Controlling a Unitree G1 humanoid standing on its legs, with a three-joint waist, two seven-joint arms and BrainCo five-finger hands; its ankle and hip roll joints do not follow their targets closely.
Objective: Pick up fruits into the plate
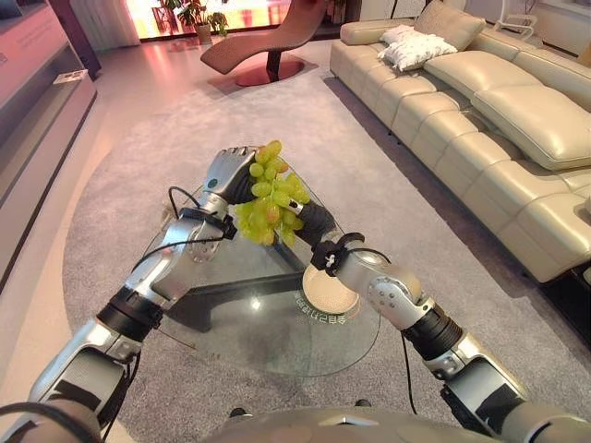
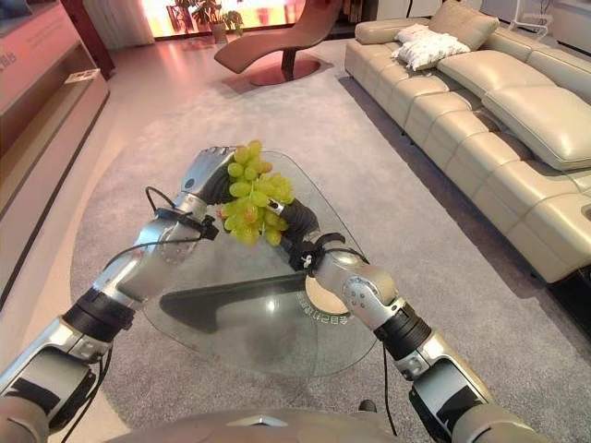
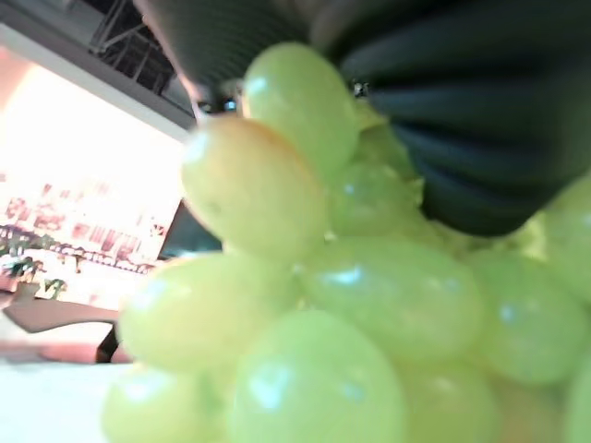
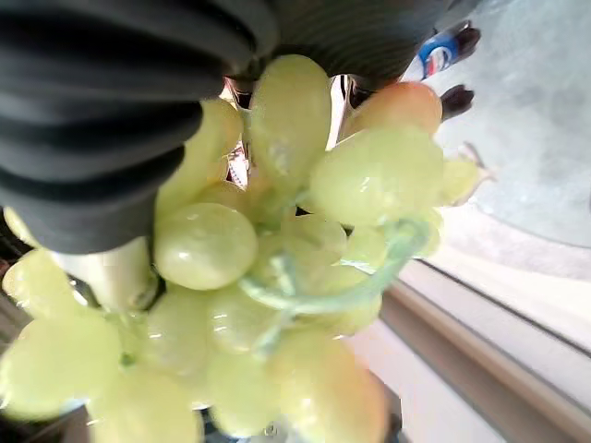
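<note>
Grapes (image 1: 270,196) hang between the left hand (image 1: 229,173) and right hand (image 1: 312,220) above the glass counter (image 1: 231,314); the left hand's fingers are curled around them; whether the right hand's are curled, I cannot tell. Plate (image 1: 328,293) sits near right.

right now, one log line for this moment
grapes: lifted above glass table, between both hands | left hand: at bunch | right hand: at bunch | plate: empty

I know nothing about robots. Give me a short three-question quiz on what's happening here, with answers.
1. True or false: the bunch of green grapes is lying on the plate.
2. Whose fingers can be seen curled around the grapes: A) left hand alone, B) both hands, left and right hand, C) neither?
3. Fill in: the plate sits on a ____ table.

Key: 1 false, it is held in the air above the table; 2 A; 3 glass.
</note>
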